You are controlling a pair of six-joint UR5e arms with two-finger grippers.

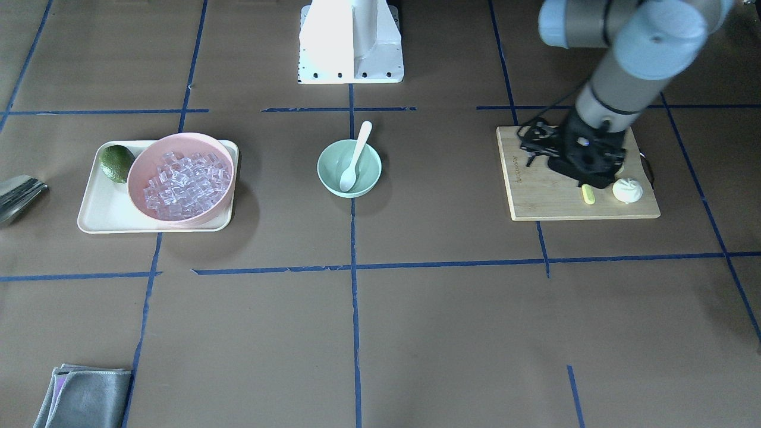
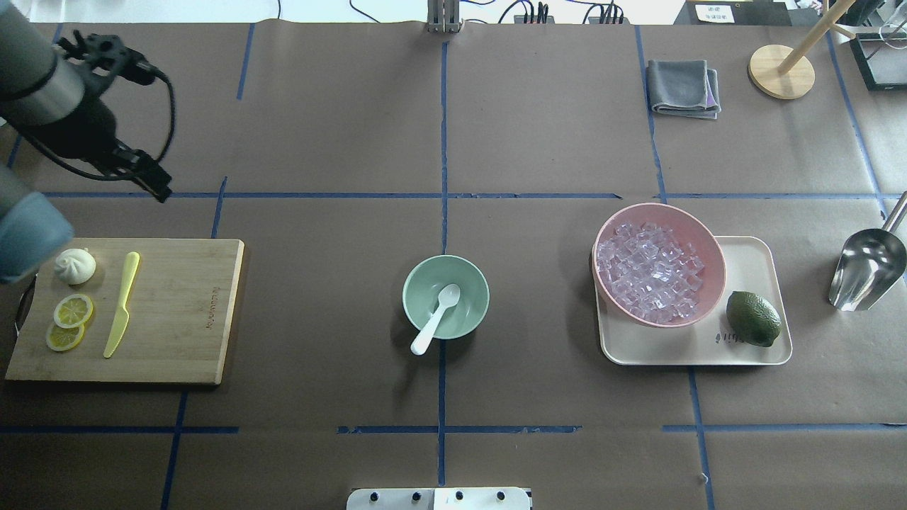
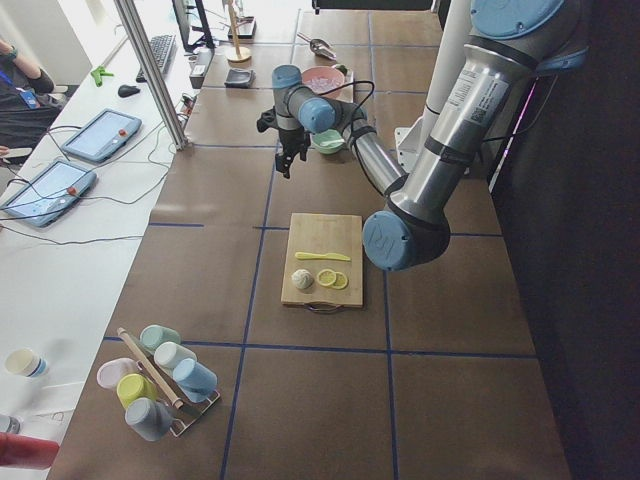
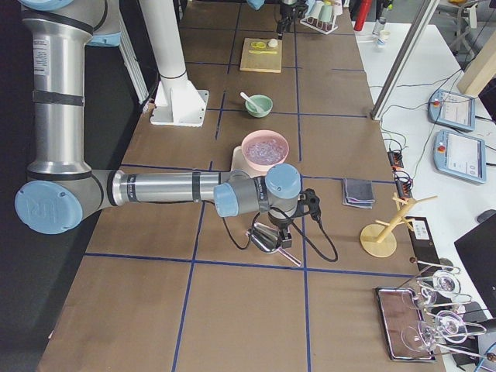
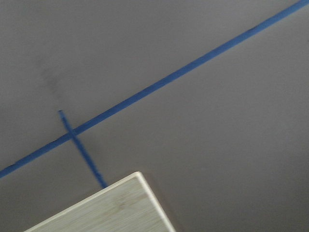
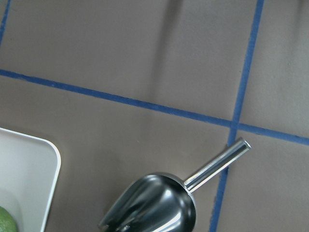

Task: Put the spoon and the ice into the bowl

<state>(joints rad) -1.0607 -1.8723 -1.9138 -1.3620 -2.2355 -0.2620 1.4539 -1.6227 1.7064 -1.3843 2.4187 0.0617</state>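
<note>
White plastic spoon (image 2: 434,319) overhangs the rim of the small mint-green bowl (image 2: 418,280); dumping clear ice cubes (image 2: 652,273) could flip it out. Left end effector (image 2: 152,180): open and empty; right end effector (image 4: 280,232): empty, can't tell if open or closed.

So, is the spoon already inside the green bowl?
In: the spoon has its scoop in the bowl, handle leaning over the rim.

your brown papered table (image 2: 319,106) is carrying a mint-green round bowl (image 2: 472,282), a wooden cutting board (image 2: 177,312), a cream rectangular tray (image 2: 752,258), a steel scoop (image 2: 866,273) and a folded grey cloth (image 2: 682,86).
</note>
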